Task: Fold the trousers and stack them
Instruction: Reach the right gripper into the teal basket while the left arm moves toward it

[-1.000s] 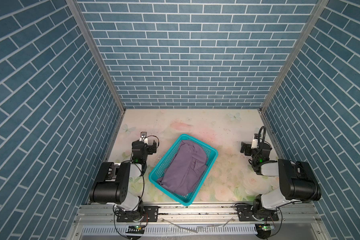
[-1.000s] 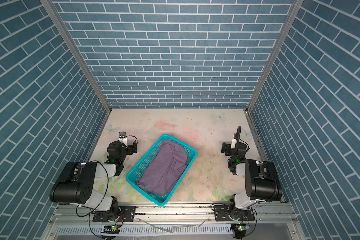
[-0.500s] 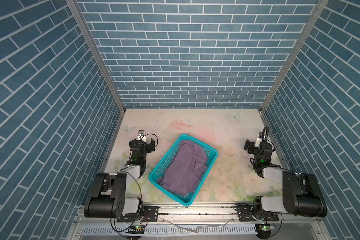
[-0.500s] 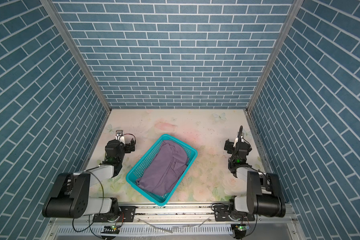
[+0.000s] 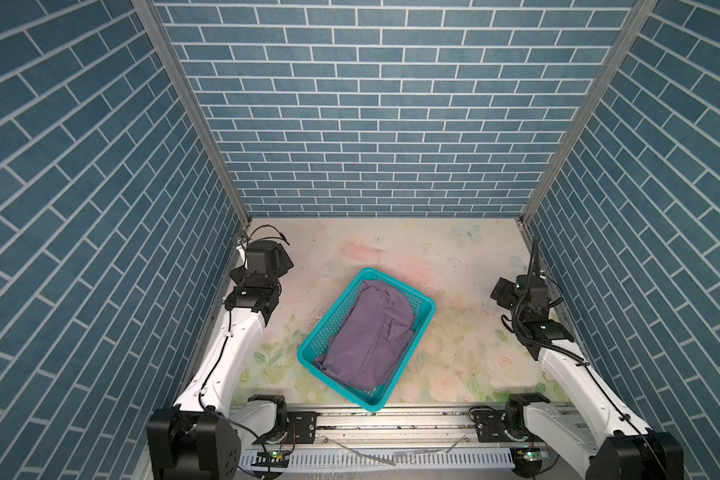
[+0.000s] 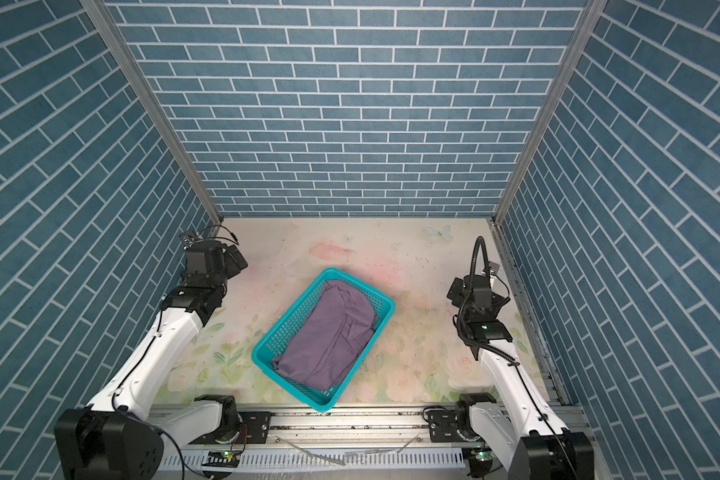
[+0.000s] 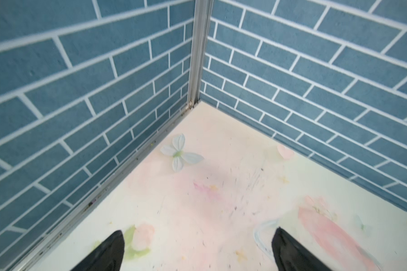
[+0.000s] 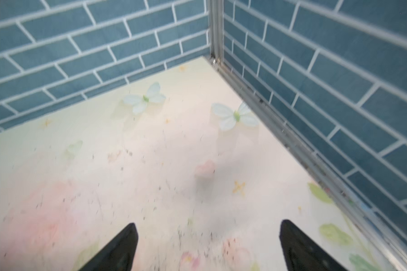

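Observation:
The trousers [image 5: 371, 336] [image 6: 329, 336] are a crumpled mauve bundle lying inside a teal perforated basket [image 5: 329, 318] [image 6: 281, 330] at the middle front of the table. My left gripper [image 5: 275, 259] [image 6: 225, 257] hovers to the left of the basket, clear of it. In the left wrist view it [image 7: 199, 234] is open over bare table. My right gripper [image 5: 516, 291] [image 6: 470, 291] hangs to the right of the basket, also apart from it. The right wrist view shows it [image 8: 208, 225] open with nothing between its fingers. Neither wrist view shows the trousers.
The table [image 5: 391, 249] has a pale floral print with butterflies. Blue brick-pattern walls [image 5: 371, 124] close it in on the left, back and right. A metal rail [image 5: 391, 419] with both arm bases runs along the front edge.
Both arms have unfolded from their tucked poses and stretched forward, carrying the grippers up and farther from the bases. The basket and trousers have not moved.

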